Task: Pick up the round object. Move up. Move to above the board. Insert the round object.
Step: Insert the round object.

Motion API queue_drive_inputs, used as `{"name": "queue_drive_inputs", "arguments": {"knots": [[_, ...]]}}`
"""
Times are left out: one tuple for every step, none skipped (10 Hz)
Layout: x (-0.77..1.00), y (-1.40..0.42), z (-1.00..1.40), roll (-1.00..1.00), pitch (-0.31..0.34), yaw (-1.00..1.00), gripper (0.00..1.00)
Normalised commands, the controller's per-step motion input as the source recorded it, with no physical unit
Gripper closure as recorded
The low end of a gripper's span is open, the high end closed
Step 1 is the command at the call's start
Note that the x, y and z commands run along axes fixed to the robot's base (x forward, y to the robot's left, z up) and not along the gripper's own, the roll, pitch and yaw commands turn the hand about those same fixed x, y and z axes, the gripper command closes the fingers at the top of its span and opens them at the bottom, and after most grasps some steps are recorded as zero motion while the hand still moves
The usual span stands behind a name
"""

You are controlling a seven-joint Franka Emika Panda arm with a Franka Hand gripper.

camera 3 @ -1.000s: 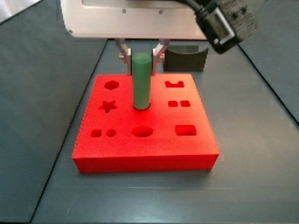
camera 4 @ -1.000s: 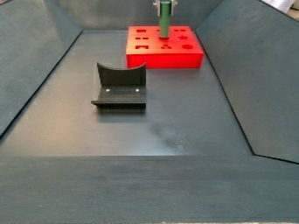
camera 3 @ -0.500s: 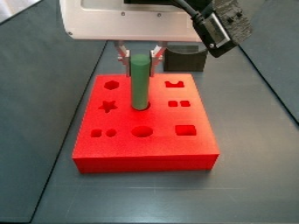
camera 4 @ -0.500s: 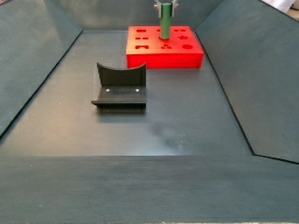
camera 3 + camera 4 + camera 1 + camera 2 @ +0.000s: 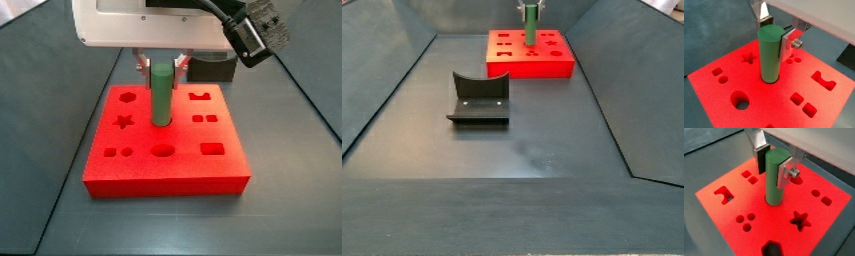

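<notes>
The round object, a slim green peg (image 5: 769, 55) (image 5: 776, 178), is held upright with its lower end at the mouth of a round hole near the middle of the red board (image 5: 771, 102) (image 5: 777, 228). Both side views show the peg (image 5: 162, 95) (image 5: 531, 30) upright over the board (image 5: 167, 175) (image 5: 543, 65). My gripper (image 5: 775, 37) (image 5: 772, 175) straddles the peg's upper part and is closed on it. In a side view the gripper (image 5: 162, 64) sits at the peg's top.
The dark fixture (image 5: 478, 98) stands on the grey floor away from the board, and shows just behind the board (image 5: 214, 68). Sloped grey walls (image 5: 382, 90) enclose the floor. The board has other cut-outs: star, hexagon, squares, circles.
The gripper has not moved along the peg. The peg stays upright over its hole.
</notes>
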Motion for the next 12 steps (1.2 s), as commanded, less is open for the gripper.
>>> {"name": "queue_drive_inputs", "arguments": {"knots": [[0.08,0.04,-0.86,-0.13,-0.066,-0.08,1.0],[0.1,0.13,-0.87,-0.13,-0.043,-0.07,1.0],[0.03,0.13,-0.91,-0.09,-0.04,-0.05,1.0],[0.0,0.03,-0.82,0.0,-0.107,0.0,1.0],[-0.27,-0.22,-0.74,0.21,-0.207,0.09,1.0],[-0.28,-0.32,-0.71,0.21,-0.211,0.17,1.0],[-0.31,-0.33,-0.75,0.16,-0.214,0.18,1.0],[-0.41,-0.32,-0.87,0.1,-0.184,0.07,1.0],[-0.28,-0.21,-0.95,0.0,-0.157,0.0,1.0],[-0.15,-0.12,-0.87,0.0,-0.2,0.0,1.0],[0.0,0.0,-0.79,-0.1,-0.189,0.0,1.0],[0.29,0.13,-0.8,-0.16,-0.089,-0.04,1.0]]}}
